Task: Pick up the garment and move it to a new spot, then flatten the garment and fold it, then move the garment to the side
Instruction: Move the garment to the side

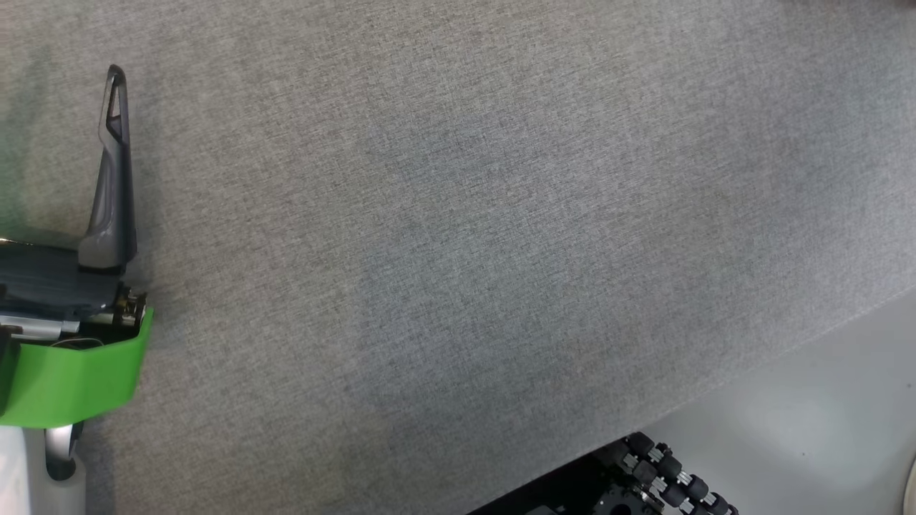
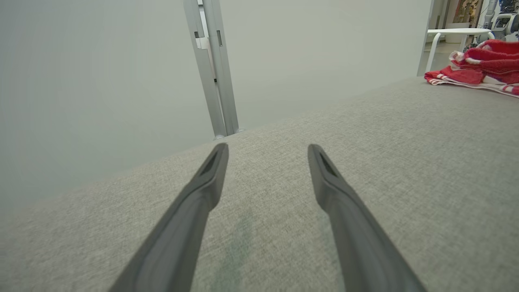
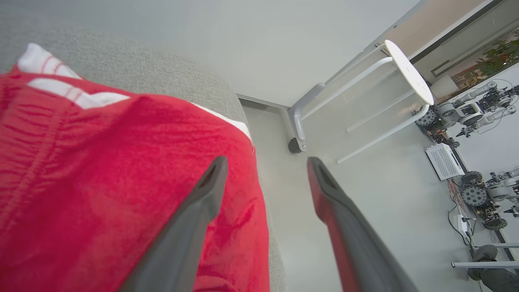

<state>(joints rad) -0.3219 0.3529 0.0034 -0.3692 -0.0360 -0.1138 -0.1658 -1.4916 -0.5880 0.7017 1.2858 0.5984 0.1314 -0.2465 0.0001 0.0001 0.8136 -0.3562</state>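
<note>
Red garment [image 3: 101,182] lies bunched at the grey worktop [image 1: 458,214] edge; I see left gripper [image 2: 267,149] and right gripper [image 3: 266,161] fingers spread, white stool [image 3: 405,73] beyond.

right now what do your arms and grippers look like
The left gripper and right gripper each have two long dark grey tapering fingers with a slot near the tip. Behind the left one sits a bright green band and a pale forearm.
</note>
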